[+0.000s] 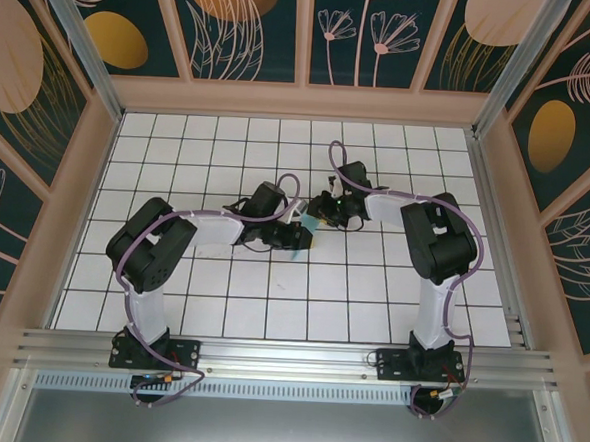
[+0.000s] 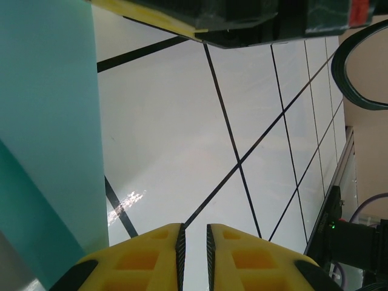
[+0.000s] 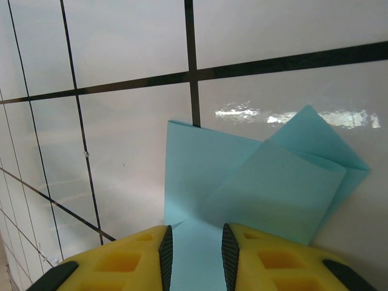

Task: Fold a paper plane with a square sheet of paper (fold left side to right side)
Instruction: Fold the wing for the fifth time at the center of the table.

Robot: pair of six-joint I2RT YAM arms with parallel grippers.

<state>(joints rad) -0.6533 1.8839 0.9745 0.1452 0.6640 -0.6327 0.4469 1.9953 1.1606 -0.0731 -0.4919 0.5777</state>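
The square sheet of paper [image 3: 254, 182] is light turquoise and lies on the white grid table, partly folded, with one flap lifted over the rest. My right gripper [image 3: 194, 242] is open right over its far end, and paper shows in the gap between the yellow fingers. My left gripper [image 2: 194, 233] has its jaws a narrow gap apart with only bare table between them. From that wrist the paper [image 2: 48, 121] stands as a tall band to the left of the fingers. From above, both grippers, left [image 1: 302, 239] and right [image 1: 321, 221], meet mid-table over the paper [image 1: 311, 223].
The right gripper's yellow finger and black body [image 2: 254, 18] hang close across the top of the left wrist view. Patterned walls [image 1: 307, 31] enclose the table on three sides. A metal rail [image 1: 287, 356] runs along the near edge by the arm bases.
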